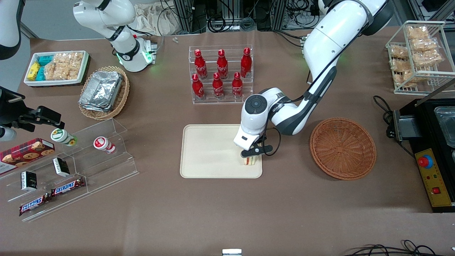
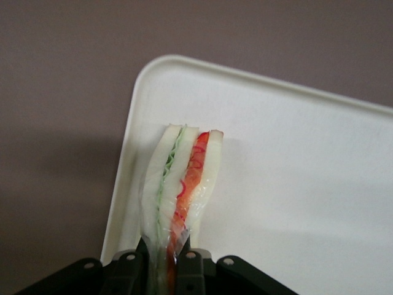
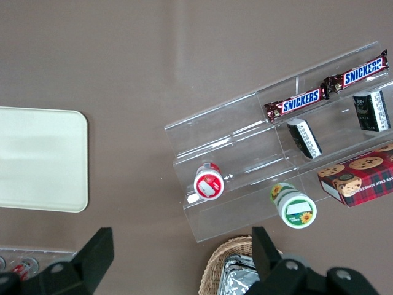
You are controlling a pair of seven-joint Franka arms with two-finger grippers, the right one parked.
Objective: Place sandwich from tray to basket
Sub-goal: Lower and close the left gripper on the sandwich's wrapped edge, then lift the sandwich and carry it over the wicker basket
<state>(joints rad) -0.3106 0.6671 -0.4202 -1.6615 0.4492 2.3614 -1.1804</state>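
The claw (image 2: 166, 246) is over the tray (image 1: 213, 151), near its edge at the working arm's end, closed around the wrapped sandwich (image 2: 182, 178). The pinch runs across the bread and filling layers; whether the sandwich has fully left the tray cannot be told.

The step in hand looks like lifting it out. Soft bread would squash under extra force, so a modest, steady squeeze should serve, though the slick wrapper could let it slip. A straight, gentle rise high enough to clear the tray's lip is best, then a level carry toward the working arm's end of the bench (image 1: 284, 213). The round brown basket (image 1: 343, 148) there seems the likely goal. The claw should lower the sandwich over its middle and let go only once the weaving supports it.

A wire basket (image 1: 424, 22), farther from the front camera, holds wrapped bread (image 1: 426, 57). Toward the parked arm's end, a straw basket (image 1: 124, 92) carries foil packs (image 1: 101, 91), and a clear stand (image 1: 106, 170) bears chocolate bars (image 1: 67, 186) and jars (image 1: 104, 144). Red bottles (image 1: 201, 65) stand in a clear rack.
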